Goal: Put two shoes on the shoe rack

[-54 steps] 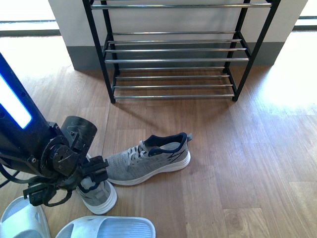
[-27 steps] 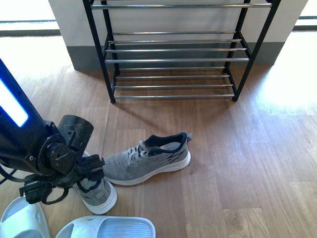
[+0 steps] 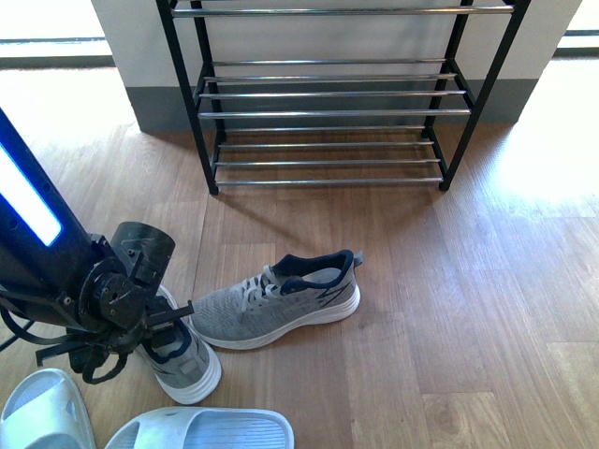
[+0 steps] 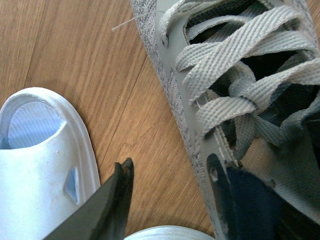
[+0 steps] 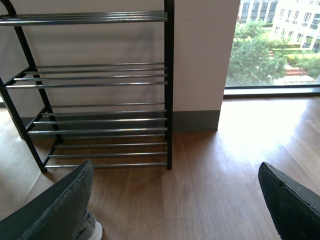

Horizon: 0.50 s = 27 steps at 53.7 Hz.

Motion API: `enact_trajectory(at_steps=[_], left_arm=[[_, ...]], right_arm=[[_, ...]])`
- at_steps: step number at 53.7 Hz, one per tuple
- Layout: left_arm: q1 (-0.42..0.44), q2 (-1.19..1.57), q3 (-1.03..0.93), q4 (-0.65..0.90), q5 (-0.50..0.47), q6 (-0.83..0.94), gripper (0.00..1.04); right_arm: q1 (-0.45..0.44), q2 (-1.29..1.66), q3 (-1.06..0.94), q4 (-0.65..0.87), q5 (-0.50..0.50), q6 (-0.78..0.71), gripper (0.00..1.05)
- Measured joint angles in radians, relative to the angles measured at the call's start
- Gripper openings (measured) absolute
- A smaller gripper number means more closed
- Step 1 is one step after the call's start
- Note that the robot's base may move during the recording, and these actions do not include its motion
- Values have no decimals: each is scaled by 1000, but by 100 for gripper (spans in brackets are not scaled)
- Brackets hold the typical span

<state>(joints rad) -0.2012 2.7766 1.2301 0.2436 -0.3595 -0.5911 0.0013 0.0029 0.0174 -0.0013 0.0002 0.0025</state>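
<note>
Near you on the left, your left gripper point(image 4: 169, 165) hangs open over one shoe point(image 3: 187, 360). One finger sits outside its grey side wall and the other at the collar, and they are not clamped on it as far as the wrist view shows. Just right of it, the second shoe point(image 3: 281, 301) lies on the wooden floor point(image 3: 449, 309), toe pointing left. Far across the floor, the shoe rack point(image 3: 328, 113) has nothing on the tiers you can see. Your right gripper point(image 5: 175, 167) is spread wide and empty, facing the rack. Neither shoe is placed yet, so you have the whole job ahead: grip, carry and set down, twice. Pale slippers point(image 3: 201, 430) lie close to the near shoe.
</note>
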Motion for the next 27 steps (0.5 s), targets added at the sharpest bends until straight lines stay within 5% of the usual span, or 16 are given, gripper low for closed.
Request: enact_trajectory(at_steps=[15, 27], left_arm=[[0, -1, -11, 16, 0, -1, 1], [-8, -113, -135, 103, -7, 24, 2]], right_arm=[[0, 0, 0, 0, 0, 0, 96], [0, 0, 0, 0, 0, 0, 96]])
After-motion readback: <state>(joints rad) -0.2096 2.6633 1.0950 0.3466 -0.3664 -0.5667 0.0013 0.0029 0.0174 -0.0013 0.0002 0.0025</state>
